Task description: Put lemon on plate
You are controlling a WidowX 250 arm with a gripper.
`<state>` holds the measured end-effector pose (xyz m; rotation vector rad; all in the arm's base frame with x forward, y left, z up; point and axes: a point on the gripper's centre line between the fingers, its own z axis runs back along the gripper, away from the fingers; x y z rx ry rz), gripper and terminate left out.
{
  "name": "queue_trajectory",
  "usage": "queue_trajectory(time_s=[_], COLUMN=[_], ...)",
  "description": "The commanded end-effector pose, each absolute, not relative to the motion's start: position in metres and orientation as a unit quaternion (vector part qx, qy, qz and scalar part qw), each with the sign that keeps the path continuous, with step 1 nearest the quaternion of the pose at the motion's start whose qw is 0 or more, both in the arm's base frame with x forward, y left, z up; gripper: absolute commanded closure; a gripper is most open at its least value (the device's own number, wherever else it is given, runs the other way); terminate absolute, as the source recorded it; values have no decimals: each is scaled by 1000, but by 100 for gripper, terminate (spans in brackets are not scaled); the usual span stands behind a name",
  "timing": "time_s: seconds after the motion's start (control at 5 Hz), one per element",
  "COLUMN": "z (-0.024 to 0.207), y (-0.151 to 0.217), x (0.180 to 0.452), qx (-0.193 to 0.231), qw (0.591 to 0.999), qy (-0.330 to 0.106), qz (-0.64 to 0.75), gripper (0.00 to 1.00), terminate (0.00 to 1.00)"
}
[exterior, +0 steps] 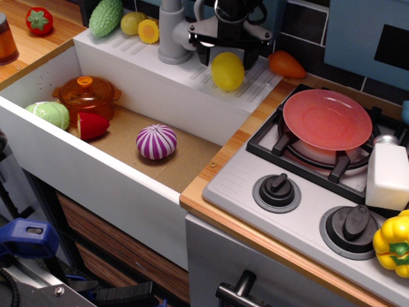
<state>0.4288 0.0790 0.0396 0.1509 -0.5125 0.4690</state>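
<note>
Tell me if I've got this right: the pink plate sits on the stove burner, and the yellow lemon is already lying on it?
Not quite. The plate does sit on the stove burner, but nothing lies on it. In the observation.image view, the lemon is over on the white ribbed drainboard beside the sink, right under the robot's gripper, with the jaws on either side of it.

Black fingers (225,56) straddle lemon (228,71); plate (327,119) apart.

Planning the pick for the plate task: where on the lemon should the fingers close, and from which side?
Probably across the lemon's narrow middle, coming from above. It lies on its side on the ridged drainboard, so its rounded flanks are exposed. The gripper already hangs right over it, fingers either side.
</note>
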Motion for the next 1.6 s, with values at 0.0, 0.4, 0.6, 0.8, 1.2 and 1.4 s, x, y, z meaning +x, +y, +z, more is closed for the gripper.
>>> queue_trajectory(time_s=[0.0,0.4,0.6,0.8,1.2,1.4], z=[46,38,75,115,116,107], y=[81,84,69,31,-63,-88], x=[427,425,420,410,371,359], qx=[63,43,89,123,40,7], qw=[931,941,952,963,975,978], qy=[-271,-262,-251,-229,-208,-199], qz=[238,209,148,73,71,68], gripper=[0,100,100,100,100,100], terminate=[0,0,0,0,0,0])
